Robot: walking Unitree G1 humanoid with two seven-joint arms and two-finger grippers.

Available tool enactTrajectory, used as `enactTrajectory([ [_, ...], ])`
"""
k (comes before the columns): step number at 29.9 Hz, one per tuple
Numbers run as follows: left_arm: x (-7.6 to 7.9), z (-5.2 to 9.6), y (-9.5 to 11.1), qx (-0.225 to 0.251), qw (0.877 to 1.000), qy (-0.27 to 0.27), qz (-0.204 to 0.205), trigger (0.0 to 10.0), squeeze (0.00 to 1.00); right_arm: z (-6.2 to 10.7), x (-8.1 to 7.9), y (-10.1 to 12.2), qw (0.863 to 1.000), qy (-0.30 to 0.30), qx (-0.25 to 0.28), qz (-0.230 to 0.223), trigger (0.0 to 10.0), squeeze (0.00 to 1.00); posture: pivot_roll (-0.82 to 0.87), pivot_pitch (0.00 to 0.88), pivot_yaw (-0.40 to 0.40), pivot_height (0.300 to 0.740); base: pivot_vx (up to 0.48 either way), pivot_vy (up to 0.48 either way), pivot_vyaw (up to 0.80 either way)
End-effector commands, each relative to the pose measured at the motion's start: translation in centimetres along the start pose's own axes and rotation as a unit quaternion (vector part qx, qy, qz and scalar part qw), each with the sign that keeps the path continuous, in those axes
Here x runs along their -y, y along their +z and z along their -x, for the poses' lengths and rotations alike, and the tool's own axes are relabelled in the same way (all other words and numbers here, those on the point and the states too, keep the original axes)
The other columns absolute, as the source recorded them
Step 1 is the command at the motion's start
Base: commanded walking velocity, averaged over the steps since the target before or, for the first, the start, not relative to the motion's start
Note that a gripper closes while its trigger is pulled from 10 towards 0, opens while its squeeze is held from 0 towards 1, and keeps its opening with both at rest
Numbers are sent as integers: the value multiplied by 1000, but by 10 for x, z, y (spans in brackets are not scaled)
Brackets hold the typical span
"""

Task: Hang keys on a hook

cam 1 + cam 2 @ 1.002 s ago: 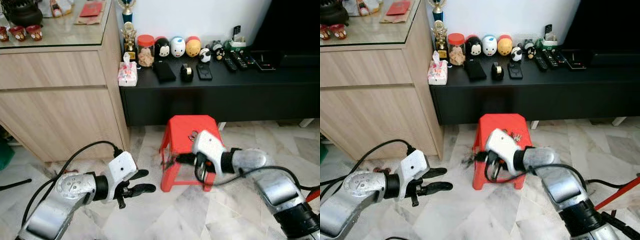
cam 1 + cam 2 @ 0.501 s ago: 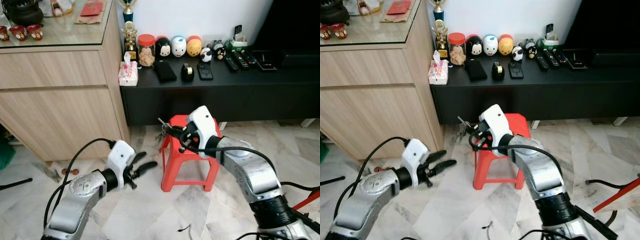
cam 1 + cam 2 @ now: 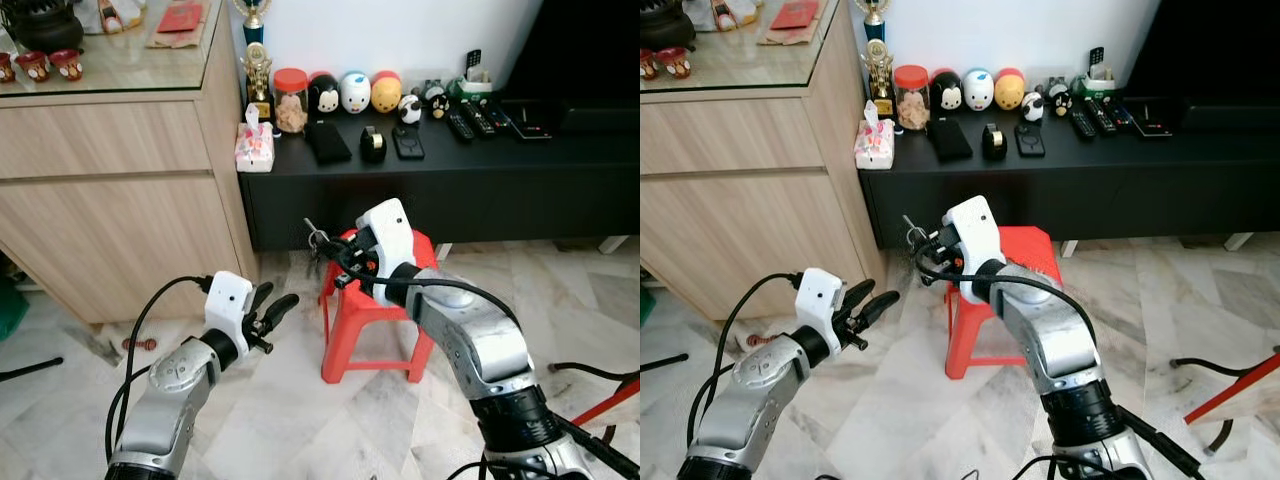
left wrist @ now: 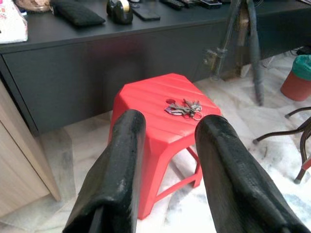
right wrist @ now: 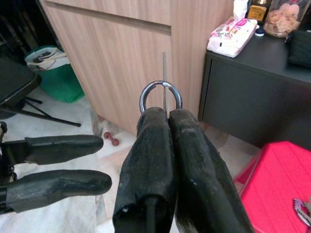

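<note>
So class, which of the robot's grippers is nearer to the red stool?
Right. The right gripper, shut on a key ring, hangs just above the red stool's left edge. The left gripper is open, lower and off to the stool's left, over the floor.

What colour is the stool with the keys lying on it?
Red stool, best seen in the left wrist view.

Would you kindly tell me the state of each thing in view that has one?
Right end effector: shut on key ring, held in the air.
Key ring: gripped, off the stool.
Left end effector: open, empty.
Keys: lying loose on stool.
Stool: upright.
Jar: lid on.
Drawers: shut.
</note>
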State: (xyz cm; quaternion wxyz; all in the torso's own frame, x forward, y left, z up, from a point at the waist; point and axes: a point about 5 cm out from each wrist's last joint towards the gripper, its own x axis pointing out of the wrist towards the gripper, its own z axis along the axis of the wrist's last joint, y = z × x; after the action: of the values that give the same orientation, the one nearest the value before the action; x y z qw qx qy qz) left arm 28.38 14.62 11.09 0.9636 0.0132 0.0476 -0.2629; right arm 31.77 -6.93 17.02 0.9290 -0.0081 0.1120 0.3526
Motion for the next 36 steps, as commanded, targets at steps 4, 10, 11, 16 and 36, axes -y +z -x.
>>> enactTrajectory([
  [4,0,-4,3,13,1000,2,0,10000,0,-1,-10,12,1000,10,20,-4,10000,0,-113,55,-41,740,0,0,0],
  [10,6,-4,2,18,999,-29,21,10000,0,-5,-19,12,999,24,24,-12,10000,0,-115,45,-38,740,0,0,0],
  [11,6,-4,2,19,999,-31,21,10000,0,-6,-20,13,999,25,24,-13,10000,0,-116,44,-38,740,0,0,0],
  [16,7,-5,3,20,999,-32,18,10000,0,-10,-28,15,999,39,28,-16,10000,0,-113,39,-37,740,0,0,0],
  [36,5,-8,6,27,999,-22,13,10000,0,-16,-37,25,998,51,40,-21,10000,0,-113,59,-43,740,0,0,0],
])
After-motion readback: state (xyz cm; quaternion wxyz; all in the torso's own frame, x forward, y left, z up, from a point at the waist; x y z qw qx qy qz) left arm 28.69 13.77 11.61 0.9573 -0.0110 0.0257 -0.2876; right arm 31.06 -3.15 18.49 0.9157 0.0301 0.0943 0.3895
